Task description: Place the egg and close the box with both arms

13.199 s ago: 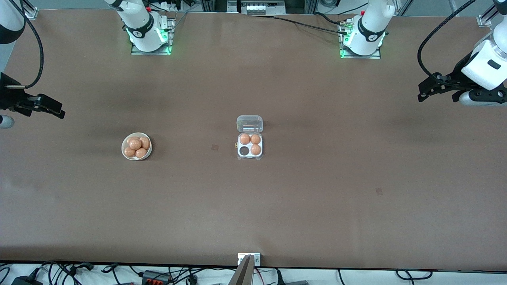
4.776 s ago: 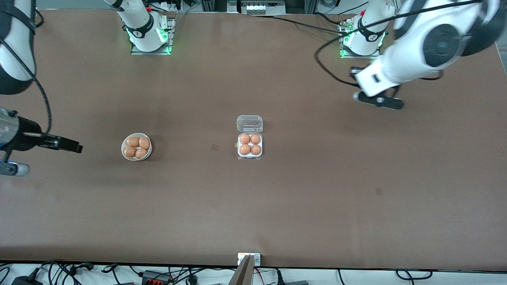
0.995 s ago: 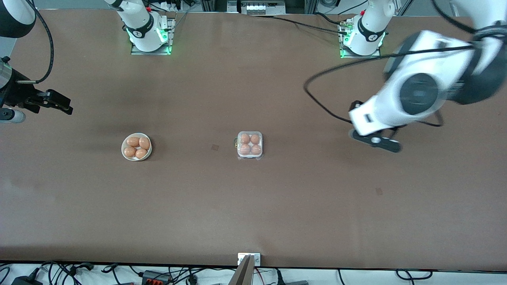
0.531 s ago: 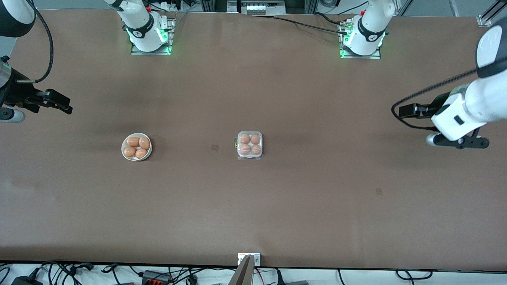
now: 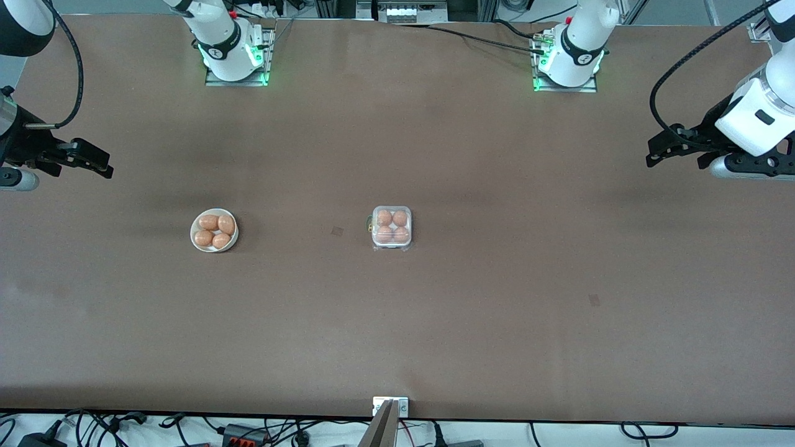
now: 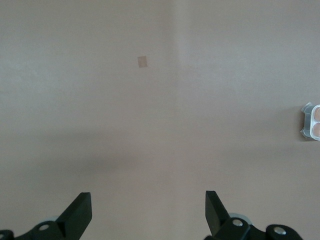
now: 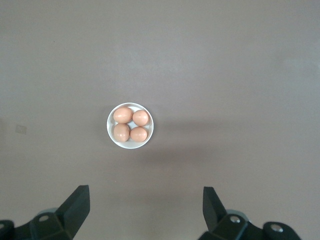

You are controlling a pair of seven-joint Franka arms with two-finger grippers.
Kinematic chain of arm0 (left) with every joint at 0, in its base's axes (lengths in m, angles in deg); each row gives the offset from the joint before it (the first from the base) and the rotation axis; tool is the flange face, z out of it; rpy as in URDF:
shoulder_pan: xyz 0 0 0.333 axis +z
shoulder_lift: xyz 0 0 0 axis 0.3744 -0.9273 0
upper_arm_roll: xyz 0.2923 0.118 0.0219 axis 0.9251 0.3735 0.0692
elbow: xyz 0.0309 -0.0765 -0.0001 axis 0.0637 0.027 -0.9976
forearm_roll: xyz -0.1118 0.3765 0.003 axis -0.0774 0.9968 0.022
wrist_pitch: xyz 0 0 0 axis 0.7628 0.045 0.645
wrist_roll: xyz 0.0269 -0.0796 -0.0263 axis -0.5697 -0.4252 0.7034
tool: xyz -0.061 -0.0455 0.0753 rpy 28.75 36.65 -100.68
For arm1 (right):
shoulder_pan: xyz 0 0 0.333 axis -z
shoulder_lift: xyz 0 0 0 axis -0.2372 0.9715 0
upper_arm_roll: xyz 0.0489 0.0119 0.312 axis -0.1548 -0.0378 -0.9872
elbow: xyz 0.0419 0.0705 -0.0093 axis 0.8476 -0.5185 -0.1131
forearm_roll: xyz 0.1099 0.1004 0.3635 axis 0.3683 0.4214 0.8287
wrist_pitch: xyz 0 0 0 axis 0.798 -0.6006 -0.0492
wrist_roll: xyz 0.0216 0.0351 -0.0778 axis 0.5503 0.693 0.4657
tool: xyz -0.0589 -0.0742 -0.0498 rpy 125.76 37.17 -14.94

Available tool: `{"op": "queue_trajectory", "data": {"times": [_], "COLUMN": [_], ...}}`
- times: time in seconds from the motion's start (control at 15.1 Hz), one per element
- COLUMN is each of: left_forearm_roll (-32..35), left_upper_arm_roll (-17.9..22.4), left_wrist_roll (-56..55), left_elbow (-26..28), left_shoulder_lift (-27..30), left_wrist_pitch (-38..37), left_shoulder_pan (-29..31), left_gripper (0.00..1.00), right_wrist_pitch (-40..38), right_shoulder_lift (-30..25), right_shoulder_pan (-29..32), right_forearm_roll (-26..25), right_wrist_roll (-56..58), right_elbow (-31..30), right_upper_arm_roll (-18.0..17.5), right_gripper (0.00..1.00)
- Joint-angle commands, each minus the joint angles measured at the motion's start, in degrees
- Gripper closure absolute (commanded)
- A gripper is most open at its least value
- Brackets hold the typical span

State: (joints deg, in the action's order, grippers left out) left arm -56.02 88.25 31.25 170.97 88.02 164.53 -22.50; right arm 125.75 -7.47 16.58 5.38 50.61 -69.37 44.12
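Front view. The small square clear-plastic egg box [image 5: 392, 228] sits at the centre of the frame on the brown table [image 5: 435, 323], lid down over four orange-brown eggs, one per cell. The egg [image 5: 384, 234] in the lower cell toward the right arm's end is seen only through the lid, so its outline is soft. A round white bowl [image 5: 213, 230] at centre-left of the frame holds four more eggs of the same look. Count: eight eggs, one box, one bowl, two arms. Both arms are cut off by the frame edges. The right gripper [image 5: 99, 166], black, hangs at the upper-left edge over bare table, well apart from the bowl; its fingers overlap from this angle, so their spread is hard to judge here. The left gripper [image 5: 655, 152] hangs at the upper-right edge over bare table, well apart from the box, and is still moving slowly.

Left wrist view. The left gripper [image 6: 149, 212] shows two black fingers spread wide at the bottom of the frame, released, nothing between them. The box [image 6: 312, 121] is cut off at the right edge; only two of its eggs show.

Right wrist view. The right gripper [image 7: 146, 208] is likewise spread wide and empty at the bottom of the frame. The bowl [image 7: 130, 145] lies at frame centre, its four eggs fully visible.
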Motion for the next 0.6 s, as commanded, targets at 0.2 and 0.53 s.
{"op": "queue_trajectory", "data": {"times": [0.2,0.53], "left_forearm_roll": [3.2,3.2], "left_upper_arm_roll": [0.4,0.3], "left_wrist_roll": [1.8,1.8], "left_elbow": [-1.8,-2.4], "left_shoulder_lift": [1.6,1.7], "left_wrist_pitch": [-4.7,-5.1], "left_shoulder_pan": [-0.5,-0.5], "left_gripper": [0.00,0.00], "right_wrist_pitch": [-1.8,-1.6], "right_shoulder_lift": [-1.0,-1.0], "right_shoulder_pan": [0.5,0.5], "right_forearm_roll": [-0.6,-0.3], "right_wrist_roll": [0.9,0.8], "right_elbow": [-0.1,-0.1], "right_upper_arm_roll": [-0.4,-0.5], "right_gripper": [0.00,0.00]}}
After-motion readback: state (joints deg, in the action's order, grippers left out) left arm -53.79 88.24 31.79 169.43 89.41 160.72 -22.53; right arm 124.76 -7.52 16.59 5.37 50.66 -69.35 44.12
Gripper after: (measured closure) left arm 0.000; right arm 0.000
